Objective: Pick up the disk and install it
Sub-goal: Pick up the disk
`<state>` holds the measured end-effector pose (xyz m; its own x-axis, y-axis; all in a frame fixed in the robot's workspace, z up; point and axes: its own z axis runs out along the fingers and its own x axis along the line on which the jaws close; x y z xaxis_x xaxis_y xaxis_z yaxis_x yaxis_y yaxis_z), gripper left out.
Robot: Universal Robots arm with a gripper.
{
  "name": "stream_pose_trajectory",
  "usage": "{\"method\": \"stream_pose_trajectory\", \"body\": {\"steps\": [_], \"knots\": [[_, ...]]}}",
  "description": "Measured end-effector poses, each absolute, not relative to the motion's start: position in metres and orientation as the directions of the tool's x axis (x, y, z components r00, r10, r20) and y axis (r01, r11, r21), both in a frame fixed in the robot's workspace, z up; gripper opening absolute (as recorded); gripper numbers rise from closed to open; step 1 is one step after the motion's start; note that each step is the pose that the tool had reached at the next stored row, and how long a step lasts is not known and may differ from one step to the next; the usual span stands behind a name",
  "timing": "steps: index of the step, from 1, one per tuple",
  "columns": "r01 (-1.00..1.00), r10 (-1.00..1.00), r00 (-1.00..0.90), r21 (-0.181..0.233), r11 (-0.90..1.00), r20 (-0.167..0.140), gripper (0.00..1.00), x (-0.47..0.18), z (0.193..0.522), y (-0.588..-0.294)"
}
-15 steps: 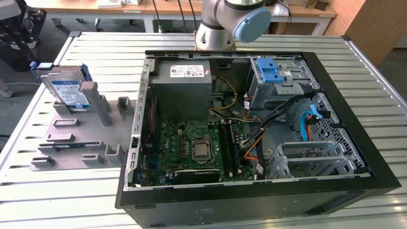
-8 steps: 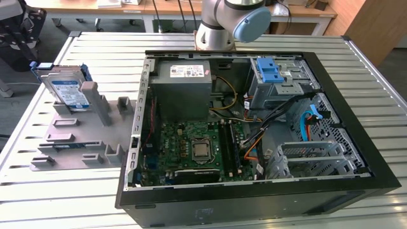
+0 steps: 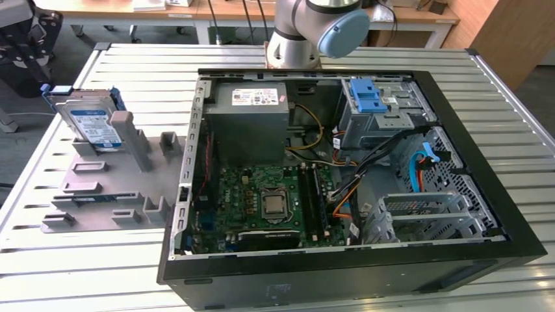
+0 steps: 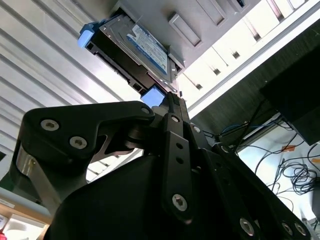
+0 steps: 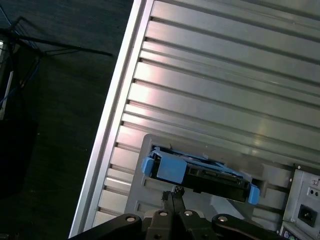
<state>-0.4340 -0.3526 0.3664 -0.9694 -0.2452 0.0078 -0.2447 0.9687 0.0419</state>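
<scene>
Silver disk (image 3: 91, 123) in blue carrier (image 5: 170, 170) stands on edge in grey holder (image 3: 95, 195), ungrasped; gripper (image 5: 172, 192), jaws closed on nothing, hangs near holder's disk end, so pick-up looks barely begun and a grasp needs jaws parted.

The disk (image 3: 92, 125) is seen as dull silver metal under a blue-and-white paper label, and is framed in smooth blue plastic. The stand (image 3: 104, 188) is moulded in matt grey plastic. The table (image 3: 494, 97) is built of ribbed bare metal with a soft sheen. The case (image 3: 347, 286) is finished in matt black, and its cage (image 3: 425, 218) is left as unpainted grey sheet metal. The gripper (image 4: 171, 102) is finished in matt black and set with bright metal screws.
</scene>
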Motion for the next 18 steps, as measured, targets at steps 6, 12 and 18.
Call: {"method": "stream_pose_trajectory", "body": {"steps": [6, 12, 18], "knots": [[-0.265, -0.266, -0.964, 0.042, 0.963, 0.008, 0.11, -0.4343, 0.3664, -0.3526], [-0.281, -0.282, -0.96, 0.042, 0.959, 0.008, 0.11, -0.4345, 0.3664, -0.3526], [-0.303, -0.303, -0.953, 0.042, 0.952, 0.008, 0.11, -0.4345, 0.3664, -0.3526]]}}
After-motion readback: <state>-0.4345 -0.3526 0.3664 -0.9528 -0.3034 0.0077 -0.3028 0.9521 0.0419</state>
